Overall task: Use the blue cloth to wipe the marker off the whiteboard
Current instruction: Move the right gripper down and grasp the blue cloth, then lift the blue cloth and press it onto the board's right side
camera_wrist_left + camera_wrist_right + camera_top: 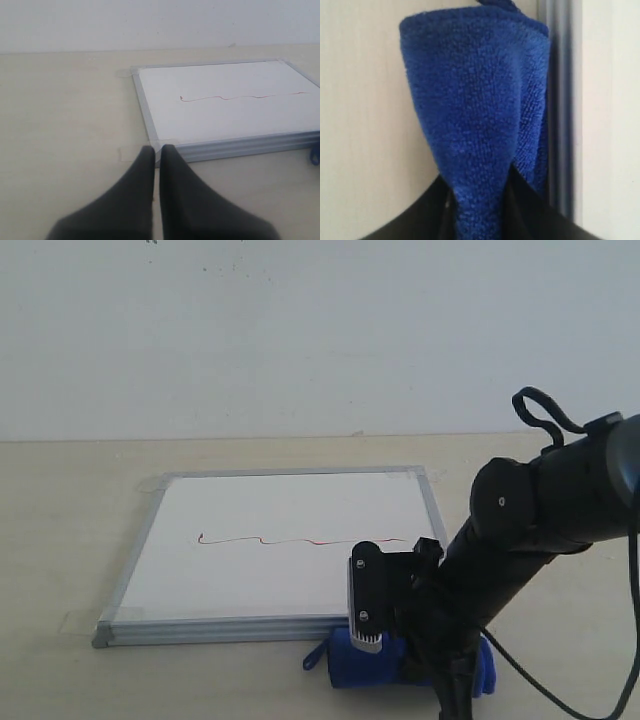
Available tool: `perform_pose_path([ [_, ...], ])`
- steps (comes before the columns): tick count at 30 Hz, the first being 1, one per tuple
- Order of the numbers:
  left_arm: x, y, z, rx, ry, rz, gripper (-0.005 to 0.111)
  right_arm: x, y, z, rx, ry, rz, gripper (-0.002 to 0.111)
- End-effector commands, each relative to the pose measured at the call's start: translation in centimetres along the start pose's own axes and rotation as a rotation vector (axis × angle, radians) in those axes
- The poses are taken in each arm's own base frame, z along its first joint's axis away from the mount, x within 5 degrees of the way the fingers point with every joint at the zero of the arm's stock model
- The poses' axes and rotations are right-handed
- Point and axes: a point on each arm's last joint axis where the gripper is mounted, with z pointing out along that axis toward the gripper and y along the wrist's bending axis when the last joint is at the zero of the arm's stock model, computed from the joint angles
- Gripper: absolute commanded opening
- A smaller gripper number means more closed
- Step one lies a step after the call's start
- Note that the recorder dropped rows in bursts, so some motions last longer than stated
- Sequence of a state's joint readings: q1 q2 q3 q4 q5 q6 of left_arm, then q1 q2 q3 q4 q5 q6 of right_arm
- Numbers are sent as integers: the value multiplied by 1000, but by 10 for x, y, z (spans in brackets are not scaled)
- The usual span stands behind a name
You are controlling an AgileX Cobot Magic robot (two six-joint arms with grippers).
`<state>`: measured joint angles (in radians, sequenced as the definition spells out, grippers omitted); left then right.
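The whiteboard [280, 500] lies flat on the table, with the marker [300, 540], a thin wavy dark red line, across its middle. The blue cloth [350, 665] lies on the table just in front of the board's near frame edge. My right gripper [395, 655] comes down on it from above. In the right wrist view the cloth [475, 90] is pinched between the two dark fingers of the right gripper [477, 180], beside the board's frame [565, 100]. My left gripper [157, 150] is shut and empty, near the board's corner [150, 140]; the marker [240, 97] shows beyond it.
The beige table [60, 510] ends at a plain white wall [300, 330] behind the board. Clear tape tabs [78, 622] hold the board's corners down. The right arm's black cable [545, 415] loops above its wrist.
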<state>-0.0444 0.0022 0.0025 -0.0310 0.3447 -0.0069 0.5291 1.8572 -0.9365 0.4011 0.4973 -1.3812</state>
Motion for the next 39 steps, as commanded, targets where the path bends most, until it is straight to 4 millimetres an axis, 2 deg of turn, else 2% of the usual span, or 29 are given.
perform_pose_path([
  [1,-2,0,0,1,-12,-9,4,1,9,-4,-75,14,12,1],
  [5,-2,0,0,1,-12,-9,4,-7,5,-30,0,-32,94,0],
  [8,-2,0,0,1,-12,-9,4,-19,-5,-61,96,-108,270,0],
  [13,-2,0,0,1,-12,-9,4,-45,-31,-124,247,-242,484,0],
  [16,-2,0,0,1,-12,-9,4,-52,-52,-148,342,-255,645,0],
  [18,-2,0,0,1,-12,-9,4,-51,-65,-154,404,-194,701,0],
  [20,-2,0,0,1,-12,-9,4,-50,-83,-143,422,-67,741,0],
  [23,-2,0,0,1,-12,-9,4,-38,-116,-98,383,115,808,0],
  [26,-2,0,0,1,-12,-9,4,-21,-145,-67,363,78,897,0],
  [28,-2,0,0,1,-12,-9,4,-11,-159,-54,371,37,957,0],
  [34,-2,0,0,1,-12,-9,4,2,-169,0,362,40,936,0],
  [39,-2,0,0,1,-12,-9,4,5,-165,17,320,64,947,0],
])
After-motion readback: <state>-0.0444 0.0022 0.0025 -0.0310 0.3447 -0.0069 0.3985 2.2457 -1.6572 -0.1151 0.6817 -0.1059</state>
